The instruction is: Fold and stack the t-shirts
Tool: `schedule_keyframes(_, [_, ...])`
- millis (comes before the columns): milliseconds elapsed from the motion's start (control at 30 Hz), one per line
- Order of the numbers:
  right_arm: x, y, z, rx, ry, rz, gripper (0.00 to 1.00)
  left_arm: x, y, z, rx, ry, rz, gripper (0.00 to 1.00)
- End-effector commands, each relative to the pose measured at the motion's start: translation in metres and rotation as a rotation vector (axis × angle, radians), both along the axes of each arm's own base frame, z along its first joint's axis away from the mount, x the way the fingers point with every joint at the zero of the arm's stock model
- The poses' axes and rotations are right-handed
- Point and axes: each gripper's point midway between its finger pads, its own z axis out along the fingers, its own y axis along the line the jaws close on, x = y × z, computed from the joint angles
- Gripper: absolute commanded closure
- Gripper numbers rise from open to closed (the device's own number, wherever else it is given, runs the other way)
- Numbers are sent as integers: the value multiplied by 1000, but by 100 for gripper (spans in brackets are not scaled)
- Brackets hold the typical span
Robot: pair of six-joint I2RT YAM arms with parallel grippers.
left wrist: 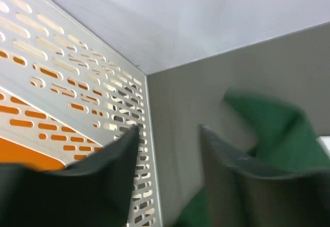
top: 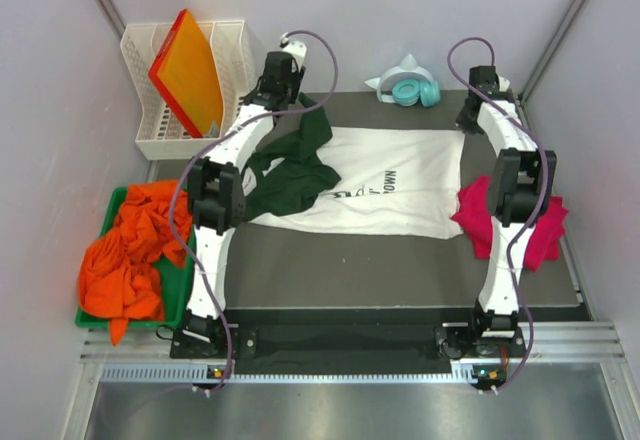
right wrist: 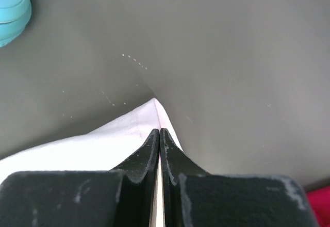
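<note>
Right arm extended toward the desk's far right corner; right gripper pinches the white t-shirt corner. Left arm extended toward the far left corner, left gripper spread beside the green t-shirt.

Left arm: the lower link is rising from the base at the near edge, bending at the elbow, and the forearm is reaching forward and slightly right toward the far left of the table. Left gripper is holding its fingers spread wide apart.

Right arm: it is folding likewise at the elbow, the forearm stretching forward and the wrist tipping downward. Right gripper is pressing its fingers together, pinching a corner of the white t-shirt.
</note>
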Motion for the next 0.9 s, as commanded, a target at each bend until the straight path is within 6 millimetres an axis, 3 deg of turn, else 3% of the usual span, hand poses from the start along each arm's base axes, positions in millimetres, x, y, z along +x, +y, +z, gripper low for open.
schedule_keyframes(0, [18,-3,25,-14,-81,-7,100,-7,-6,50,-74,-116,-31,35])
schedule_keyframes(33, [18,-1,25,-16,-82,-4,100,-10,-6,53,-76,-114,-32,28])
schedule_keyframes(200, [17,6,23,-21,-73,10,100,-29,-15,40,-106,-36,-98,30])
schedule_keyframes(333, [14,9,18,-22,-65,18,100,-64,-28,7,-114,60,-181,31])
schedule_keyframes(533, [12,11,15,-27,-56,24,100,-95,-52,-28,-175,198,-313,34])
schedule_keyframes(867, [7,9,15,-38,-50,21,100,-113,-94,-57,-139,266,-420,30])
